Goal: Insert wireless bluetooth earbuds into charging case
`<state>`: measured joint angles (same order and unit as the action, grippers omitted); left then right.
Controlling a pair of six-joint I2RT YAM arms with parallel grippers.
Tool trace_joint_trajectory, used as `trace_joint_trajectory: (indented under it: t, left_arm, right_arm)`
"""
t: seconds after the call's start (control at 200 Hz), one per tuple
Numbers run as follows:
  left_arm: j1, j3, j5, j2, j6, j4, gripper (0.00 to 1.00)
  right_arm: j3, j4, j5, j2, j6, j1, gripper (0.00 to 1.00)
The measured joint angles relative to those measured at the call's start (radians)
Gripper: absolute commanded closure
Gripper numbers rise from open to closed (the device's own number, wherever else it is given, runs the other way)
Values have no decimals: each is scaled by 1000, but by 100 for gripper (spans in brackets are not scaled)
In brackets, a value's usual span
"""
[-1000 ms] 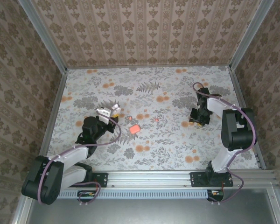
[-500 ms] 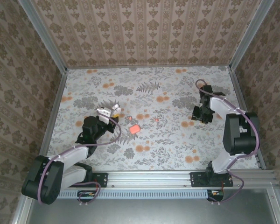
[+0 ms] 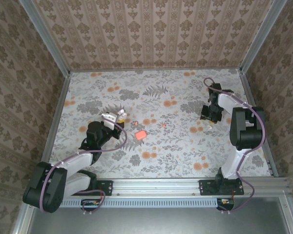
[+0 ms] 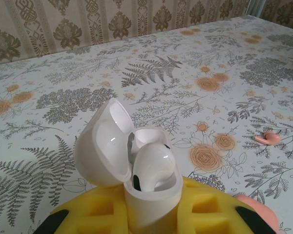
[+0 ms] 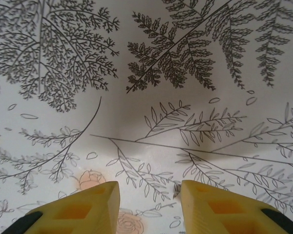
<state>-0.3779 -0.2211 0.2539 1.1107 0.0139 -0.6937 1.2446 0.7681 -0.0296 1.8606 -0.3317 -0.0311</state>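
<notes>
From above I get soft, even, fairly bright light, and whatever shadows fall are faint. My left wrist feed is sharp on the white clamshell (image 4: 115,146), whose glossy lid carries small highlights, while the far wall (image 4: 112,24) goes slightly soft. On the right wrist feed a diffuse grey shadow smudges the patterned floor (image 5: 151,131) mid-frame.

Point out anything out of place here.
A coral earbud lies loose on the table, apart from the coral case. Oddly, the left pincer grips an open white case with a white bud seated in it, not the coral one.
</notes>
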Motion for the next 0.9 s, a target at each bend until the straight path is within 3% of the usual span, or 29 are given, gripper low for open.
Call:
trace_joint_trajectory:
  t: [0.58, 0.9]
  left_arm:
    - [0, 0, -3, 0, -10, 13, 98]
    - [0, 0, -3, 0, -10, 13, 99]
  right_arm:
    - [-31, 3, -15, 21, 19, 0, 67]
    - [-108, 2, -63, -55, 24, 2, 69]
